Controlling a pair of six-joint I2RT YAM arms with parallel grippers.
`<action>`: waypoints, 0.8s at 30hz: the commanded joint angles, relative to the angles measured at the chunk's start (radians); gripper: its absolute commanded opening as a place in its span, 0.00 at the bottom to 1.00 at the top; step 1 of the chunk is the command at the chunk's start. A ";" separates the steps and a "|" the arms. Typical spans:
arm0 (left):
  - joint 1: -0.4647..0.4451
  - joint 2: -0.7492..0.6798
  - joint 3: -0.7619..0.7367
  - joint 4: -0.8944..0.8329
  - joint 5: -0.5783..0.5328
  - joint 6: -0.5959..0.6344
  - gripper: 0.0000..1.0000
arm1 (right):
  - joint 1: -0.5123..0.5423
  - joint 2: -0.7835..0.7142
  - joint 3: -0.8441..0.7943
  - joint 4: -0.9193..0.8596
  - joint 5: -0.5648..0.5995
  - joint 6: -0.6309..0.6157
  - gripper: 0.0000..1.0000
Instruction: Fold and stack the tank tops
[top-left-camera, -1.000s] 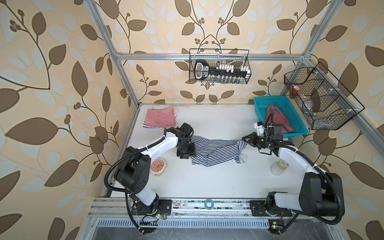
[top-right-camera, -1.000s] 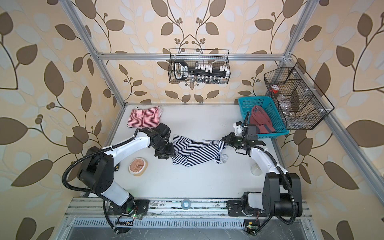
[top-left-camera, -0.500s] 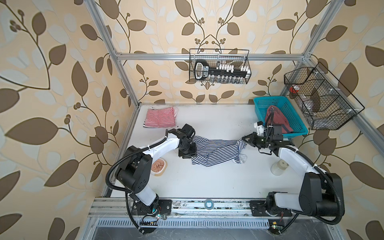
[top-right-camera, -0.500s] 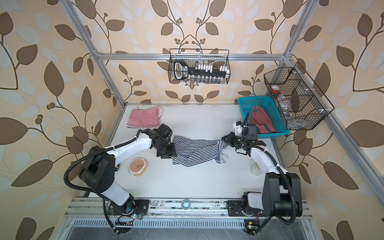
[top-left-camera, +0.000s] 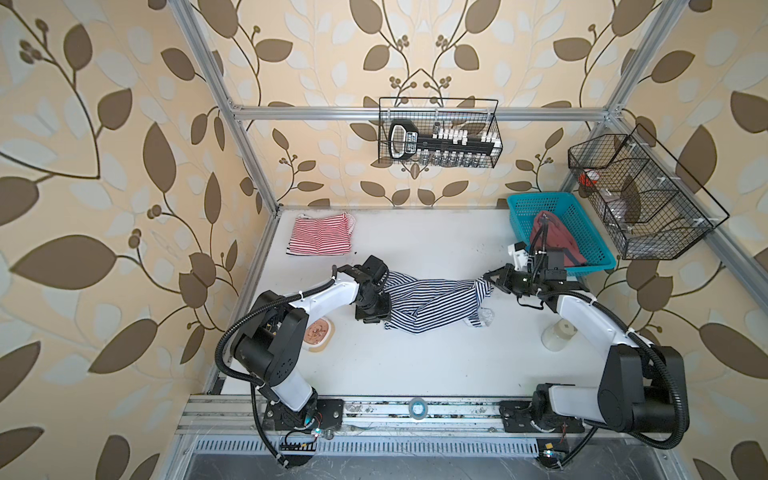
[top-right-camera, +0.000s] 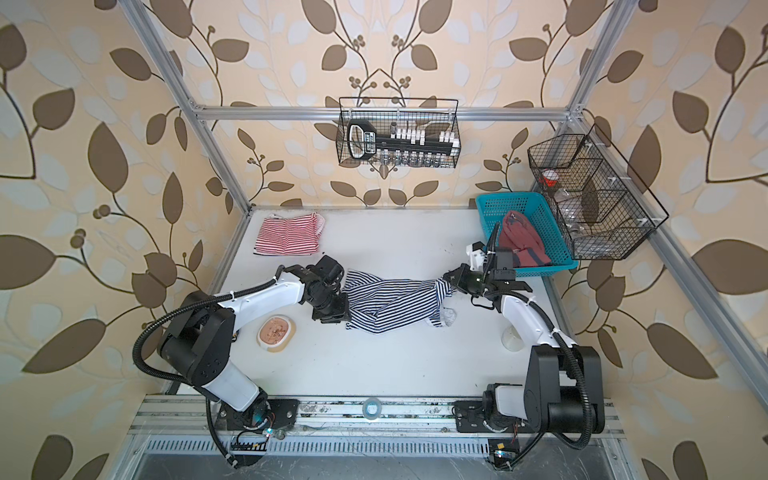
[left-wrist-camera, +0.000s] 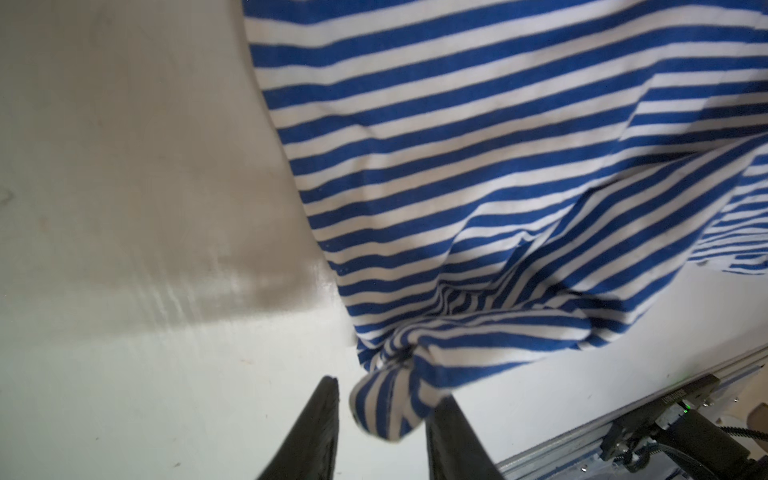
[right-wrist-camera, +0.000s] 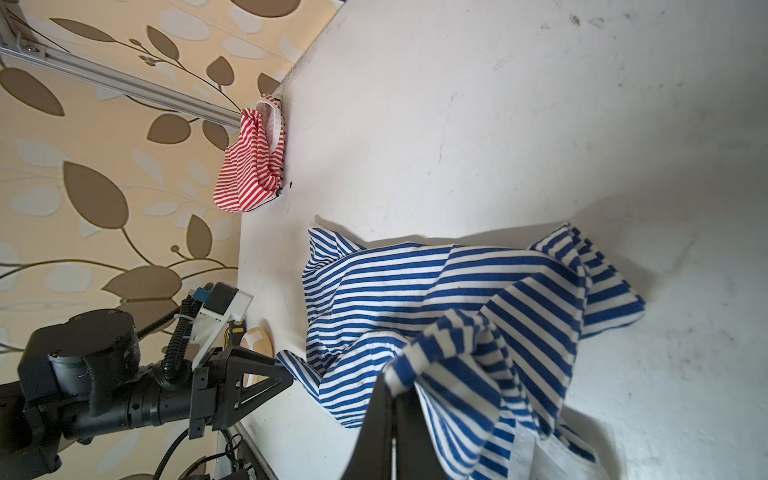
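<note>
Navy-striped tank top (top-left-camera: 432, 300) unmoved (right gripper (right-wrist-camera: 392, 390) still pinches it); left gripper (left-wrist-camera: 388, 390), spread, straddles its corner.

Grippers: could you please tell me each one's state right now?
Left gripper: open, jaws either side of a corner of the navy-white striped tank top.
Right gripper: shut on that top.

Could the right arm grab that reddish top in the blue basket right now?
Probably not yet: its claw is shut on the navy-striped top. The dusty red top lies uncovered in the blue basket close behind it, so once it lets go the way looks free.
</note>
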 joint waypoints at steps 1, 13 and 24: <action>-0.010 -0.042 -0.008 0.030 -0.015 0.028 0.33 | -0.003 0.004 0.010 0.016 -0.019 -0.009 0.00; -0.011 -0.046 -0.021 0.069 0.014 0.032 0.06 | -0.003 -0.001 0.012 0.013 -0.023 -0.011 0.00; -0.012 -0.188 0.154 -0.146 -0.047 0.086 0.00 | -0.003 -0.137 0.134 -0.102 -0.019 -0.063 0.00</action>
